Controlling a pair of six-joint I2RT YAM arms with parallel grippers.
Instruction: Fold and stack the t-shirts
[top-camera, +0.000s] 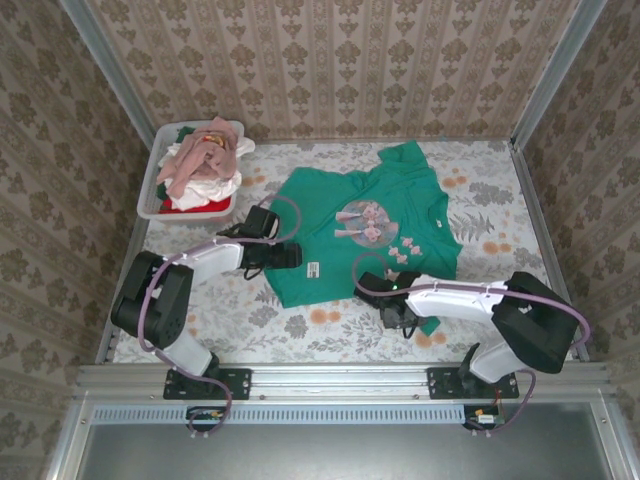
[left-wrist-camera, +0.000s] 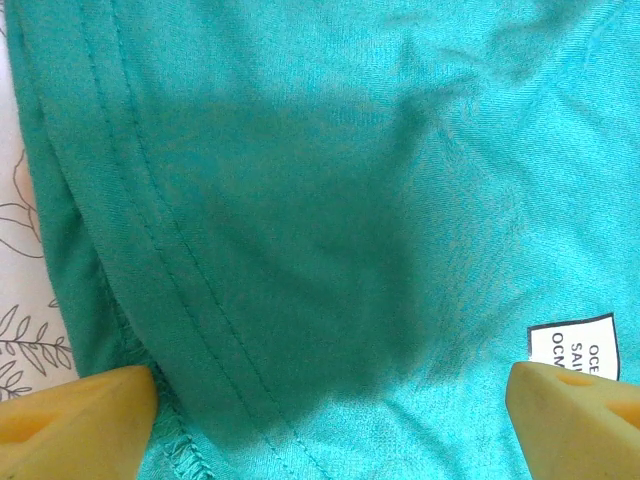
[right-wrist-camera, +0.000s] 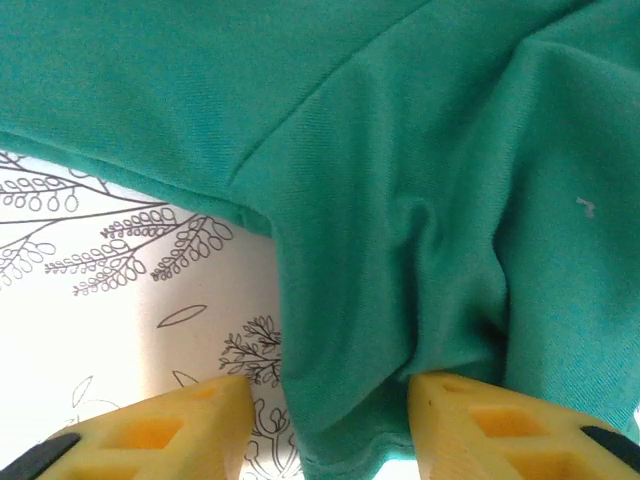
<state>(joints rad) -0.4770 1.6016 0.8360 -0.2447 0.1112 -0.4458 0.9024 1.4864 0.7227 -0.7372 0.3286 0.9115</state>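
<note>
A teal-green t-shirt lies spread flat on the table, its pink-grey print facing up and its small white tag near the front hem. My left gripper hovers over the shirt's left edge. In the left wrist view it is open, its yellow fingertips wide apart over the stitched hem, with the tag by the right tip. My right gripper is at the shirt's near sleeve. It is half open and closing, straddling a bunched fold of teal cloth that touches the right finger.
A white plastic tub at the back left holds a heap of pink, white and red t-shirts. Floral tablecloth lies bare in front of the teal shirt and to its right. Metal frame posts and papered walls close in the table.
</note>
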